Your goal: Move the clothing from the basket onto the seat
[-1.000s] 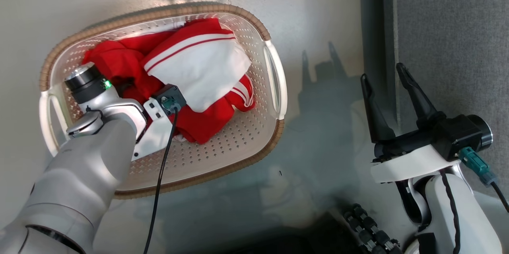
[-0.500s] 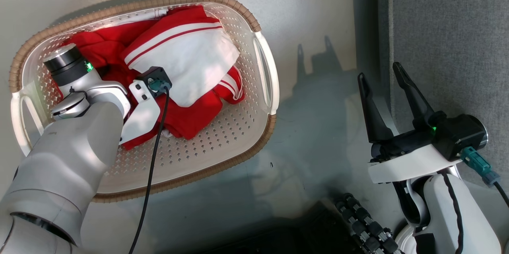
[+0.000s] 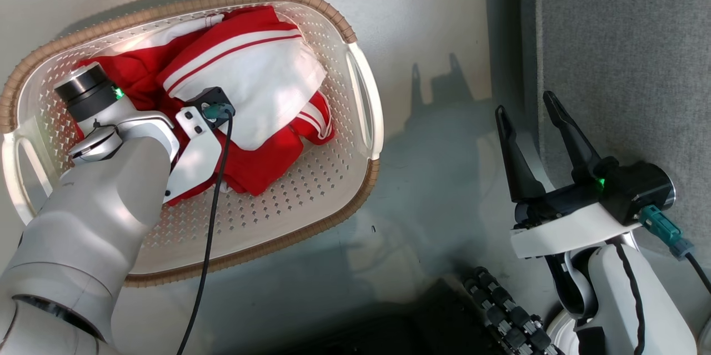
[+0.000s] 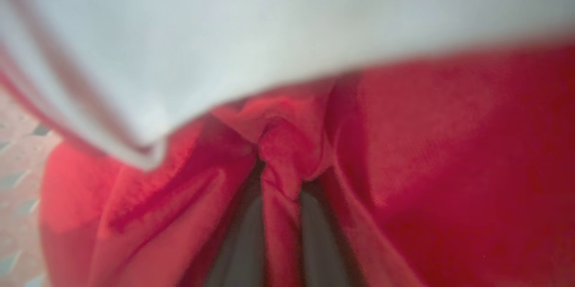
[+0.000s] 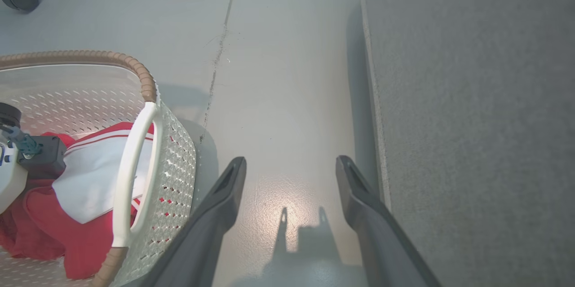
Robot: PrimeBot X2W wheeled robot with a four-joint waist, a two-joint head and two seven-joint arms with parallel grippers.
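Head view first: the basket [image 3: 289, 194] sits on the floor [image 3: 433, 38] at about ten o'clock, its far left handle clipped by the frame edge. The clothing is all inside it, the red-and-white garment [image 3: 261, 83] heaped on top and the red garment [image 3: 261, 160] bunched beneath, much of it covered. The pale left forearm [image 3: 105, 216] and its wrist housing reach in from seven o'clock and mask the fingers completely from up here. Down in the left wrist view everything is very close and blurred, but there's the left gripper [image 4: 280, 197]: two dark fingers nearly together, a fold of red garment pinched between the jaws, fingertips buried in cloth, white fabric looming across twelve o'clock. How deep that grip goes, hard to say. Over at four o'clock the right gripper [image 3: 525, 105] hovers above the floor, jaws spread wide and holding nothing, pointing toward twelve. The seat [image 3: 627, 66] fills the two o'clock side, a grey expanse cut off at the top and right edges, well apart from the basket and bare of clothing.
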